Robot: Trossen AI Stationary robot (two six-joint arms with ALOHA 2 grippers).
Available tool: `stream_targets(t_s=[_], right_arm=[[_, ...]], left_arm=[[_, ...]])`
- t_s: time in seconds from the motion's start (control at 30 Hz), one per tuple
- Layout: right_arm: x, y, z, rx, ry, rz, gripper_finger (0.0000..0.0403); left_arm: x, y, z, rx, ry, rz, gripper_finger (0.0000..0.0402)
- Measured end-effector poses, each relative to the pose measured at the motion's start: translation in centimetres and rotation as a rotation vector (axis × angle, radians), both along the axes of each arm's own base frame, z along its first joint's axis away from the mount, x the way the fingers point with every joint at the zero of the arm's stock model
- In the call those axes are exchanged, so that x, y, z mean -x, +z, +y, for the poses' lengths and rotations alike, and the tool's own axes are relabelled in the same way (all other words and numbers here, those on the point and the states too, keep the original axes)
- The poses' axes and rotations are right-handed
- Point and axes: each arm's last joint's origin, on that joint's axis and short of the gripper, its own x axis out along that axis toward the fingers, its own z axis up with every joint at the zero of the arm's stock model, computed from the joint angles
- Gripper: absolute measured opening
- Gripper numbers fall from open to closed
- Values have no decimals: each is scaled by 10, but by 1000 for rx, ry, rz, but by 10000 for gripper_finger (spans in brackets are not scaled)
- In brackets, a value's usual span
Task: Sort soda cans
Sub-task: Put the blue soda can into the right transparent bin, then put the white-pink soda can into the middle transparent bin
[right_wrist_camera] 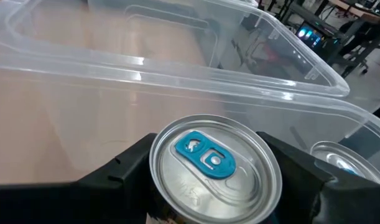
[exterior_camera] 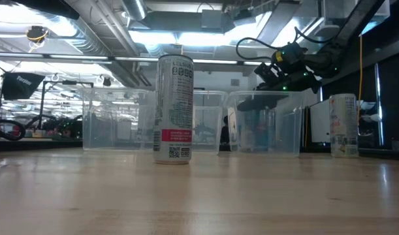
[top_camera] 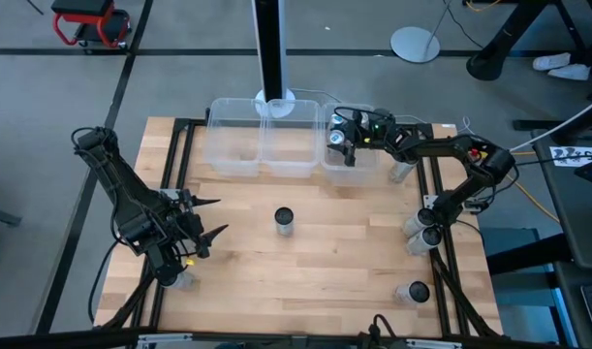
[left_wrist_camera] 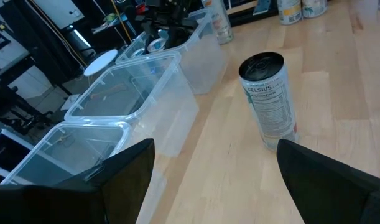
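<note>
Sorting is at the drop: your right gripper (top_camera: 346,147) is holding a teal-tabbed soda can (right_wrist_camera: 214,168) between its fingers over the far-right clear bin (top_camera: 365,171). Next, you're lowering and releasing. Your left gripper (top_camera: 210,219), fingers wide, is waiting near left.

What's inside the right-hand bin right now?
The right bin holds at least one can, its silver rim showing beside the blue-tabbed can gripped in the right claw above it. The arm and bin walls cover the rest, so no full count.
</note>
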Motion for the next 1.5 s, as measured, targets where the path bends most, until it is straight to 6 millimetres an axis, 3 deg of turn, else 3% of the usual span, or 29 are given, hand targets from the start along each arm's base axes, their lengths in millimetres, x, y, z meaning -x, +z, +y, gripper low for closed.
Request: stream_targets(t_s=[0.43,0.73,1.1,1.37,1.5], right_arm=[[0,-2,0,17,-18,17,303],[2,6,1,20,-2,-25,308],[19,71,18,140,16,-216,308],[31,123,59,275,110,-356,308],[36,149,82,335,137,-296,308]], left_arm=[[0,0,0,3,1,-3,327],[0,0,0,5,2,-4,327],[0,0,0,12,3,-8,327],[0,0,0,14,3,-9,327],[0,0,-1,17,4,-11,327]])
